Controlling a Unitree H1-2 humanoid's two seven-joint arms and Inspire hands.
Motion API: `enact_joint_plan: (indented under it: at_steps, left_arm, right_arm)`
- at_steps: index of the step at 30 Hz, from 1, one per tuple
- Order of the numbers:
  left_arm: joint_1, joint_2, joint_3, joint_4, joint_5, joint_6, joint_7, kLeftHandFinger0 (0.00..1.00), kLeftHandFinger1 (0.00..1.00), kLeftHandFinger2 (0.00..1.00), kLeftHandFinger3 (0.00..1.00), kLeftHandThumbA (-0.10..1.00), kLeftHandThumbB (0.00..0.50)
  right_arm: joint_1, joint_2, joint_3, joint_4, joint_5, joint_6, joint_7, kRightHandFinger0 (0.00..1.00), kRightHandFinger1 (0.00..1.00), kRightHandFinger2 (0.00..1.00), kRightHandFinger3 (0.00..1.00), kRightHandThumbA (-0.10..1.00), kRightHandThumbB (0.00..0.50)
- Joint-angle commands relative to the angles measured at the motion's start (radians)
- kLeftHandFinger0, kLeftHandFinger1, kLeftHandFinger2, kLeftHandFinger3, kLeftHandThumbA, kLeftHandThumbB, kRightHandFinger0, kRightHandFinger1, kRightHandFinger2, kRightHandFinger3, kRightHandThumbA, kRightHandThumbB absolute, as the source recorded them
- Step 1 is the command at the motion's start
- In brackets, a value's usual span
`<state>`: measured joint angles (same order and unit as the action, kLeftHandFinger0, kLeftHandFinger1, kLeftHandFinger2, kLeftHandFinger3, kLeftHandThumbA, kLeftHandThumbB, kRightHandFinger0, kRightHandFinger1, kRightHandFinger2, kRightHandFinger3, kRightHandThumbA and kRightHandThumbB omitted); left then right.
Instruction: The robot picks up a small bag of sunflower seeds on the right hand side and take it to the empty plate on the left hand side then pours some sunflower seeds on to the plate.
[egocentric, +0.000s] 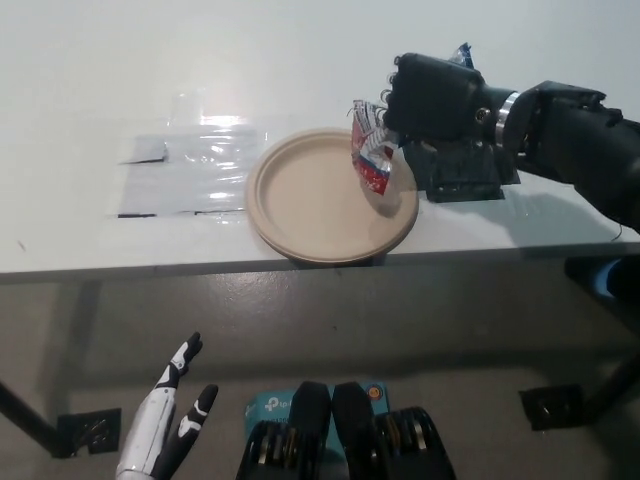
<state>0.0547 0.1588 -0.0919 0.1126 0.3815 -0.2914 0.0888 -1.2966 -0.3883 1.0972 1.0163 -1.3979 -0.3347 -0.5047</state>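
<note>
head view puts the small bag of sunflower seeds over the right edge of the plate, hanging tilted with its red and white lower end pointing down toward the plate's rim. my right robot hand, the black one, is closed around the bag's middle, fingers curled over it, so the crumpled lower part shows to the left of my knuckles and the blue top end sticks out above the hand. i cannot tell whether the bag's bottom touches the plate or hangs just above it. i see no seeds on the tan surface of the plate from this angle.

the plate is round and tan and sits near the front edge of the white tabletop. just beside the plate on its right, under my wrist, lies a flat dark patch. to the plate's left lies a clear plastic sheet, shiny with glare, flat on the tabletop.

my left robot hand, the white one, rests low at the lower left, below the tabletop's edge and well apart from everything on it, fingers spread and holding nothing.
</note>
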Motion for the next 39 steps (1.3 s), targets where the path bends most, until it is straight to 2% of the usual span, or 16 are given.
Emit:
enact_joint_plan:
  at_steps: [1,4,8,12,14,17,20,25,27,28,29,30,32,35,36,39]
  left_arm:
    - [0.004,0.02,0.0,-0.036,0.009,0.001,-0.006,1.0,1.0,1.0,1.0,1.0,0.135]
    - [0.002,0.026,0.002,-0.042,0.006,0.007,-0.014,1.0,1.0,1.0,1.0,1.0,0.14]
    - [-0.004,0.022,0.001,-0.046,0.011,0.015,-0.009,1.0,1.0,1.0,1.0,1.0,0.133]
    - [-0.006,0.021,-0.006,-0.036,0.017,-0.003,-0.003,1.0,1.0,1.0,1.0,1.0,0.131]
    - [-0.007,0.026,-0.004,-0.04,0.017,0.002,-0.006,1.0,1.0,1.0,1.0,1.0,0.137]
    - [-0.004,0.031,-0.004,-0.048,0.016,0.009,-0.014,1.0,1.0,1.0,1.0,1.0,0.132]
    - [-0.007,0.031,-0.007,-0.043,0.02,0.004,-0.01,1.0,1.0,1.0,1.0,1.0,0.132]
    - [-0.01,0.028,-0.007,-0.036,0.013,0.0,-0.007,1.0,1.0,1.0,1.0,1.0,0.141]
    - [-0.01,0.028,-0.007,-0.036,0.019,-0.002,-0.002,1.0,1.0,1.0,1.0,1.0,0.137]
    - [-0.01,0.029,-0.007,-0.034,0.019,-0.007,-0.001,1.0,1.0,1.0,1.0,1.0,0.131]
    - [-0.012,0.031,-0.006,-0.031,0.016,-0.013,-0.001,1.0,1.0,1.0,1.0,1.0,0.136]
    - [-0.012,0.029,-0.006,-0.029,0.014,-0.015,0.0,1.0,1.0,1.0,1.0,1.0,0.135]
    - [-0.009,0.031,-0.005,-0.041,0.015,0.0,-0.007,1.0,1.0,1.0,1.0,1.0,0.133]
    - [-0.009,0.029,-0.007,-0.041,0.019,-0.001,-0.005,1.0,1.0,1.0,1.0,1.0,0.119]
    - [-0.01,0.028,-0.007,-0.034,0.022,-0.011,0.002,1.0,1.0,1.0,1.0,1.0,0.113]
    - [-0.013,0.03,-0.005,-0.035,0.019,-0.006,-0.002,1.0,1.0,1.0,1.0,1.0,0.122]
  right_arm:
    - [-0.092,-0.013,-0.021,0.02,-0.01,0.043,-0.081,0.0,0.0,0.29,0.11,-0.05,0.409]
    - [-0.12,-0.019,-0.004,0.034,-0.029,0.033,-0.11,0.0,0.0,0.29,0.09,-0.04,0.438]
    - [-0.177,-0.003,0.041,0.081,-0.057,0.006,-0.131,0.0,0.0,0.2,0.22,0.0,0.464]
    - [-0.185,0.006,0.071,0.096,-0.061,-0.018,-0.137,0.0,0.0,0.11,0.15,0.02,0.484]
    - [-0.185,0.008,0.076,0.093,-0.06,-0.021,-0.127,0.0,0.0,0.12,0.09,0.04,0.479]
    - [-0.184,0.021,0.084,0.092,-0.059,-0.027,-0.063,0.0,0.0,0.18,0.11,0.03,0.452]
    - [-0.189,0.025,0.107,0.092,-0.078,-0.02,-0.066,0.0,0.0,0.18,0.14,0.05,0.447]
    - [-0.195,0.046,0.114,0.125,-0.064,-0.039,-0.105,0.0,0.0,0.17,0.24,-0.04,0.422]
    - [-0.193,0.053,0.102,0.124,-0.048,-0.041,-0.092,0.0,0.0,0.18,0.2,-0.05,0.415]
    - [-0.193,0.055,0.108,0.123,-0.057,-0.033,-0.087,0.0,0.0,0.18,0.23,-0.04,0.425]
    - [-0.193,0.058,0.115,0.119,-0.067,-0.024,-0.084,0.0,0.0,0.24,0.74,-0.07,0.423]
    - [-0.192,0.058,0.113,0.119,-0.063,-0.032,-0.092,0.0,0.0,0.2,0.89,-0.07,0.425]
    - [-0.194,0.063,0.119,0.112,-0.066,-0.045,-0.066,0.0,0.0,0.15,0.64,-0.1,0.376]
    - [-0.195,0.063,0.129,0.112,-0.075,-0.05,-0.096,0.0,0.0,0.11,0.43,-0.1,0.389]
    - [-0.198,0.063,0.154,0.106,-0.104,-0.041,-0.104,0.0,0.0,0.06,0.29,-0.07,0.402]
    - [-0.195,0.06,0.144,0.075,-0.079,-0.069,-0.027,0.0,0.0,0.08,0.26,-0.1,0.401]
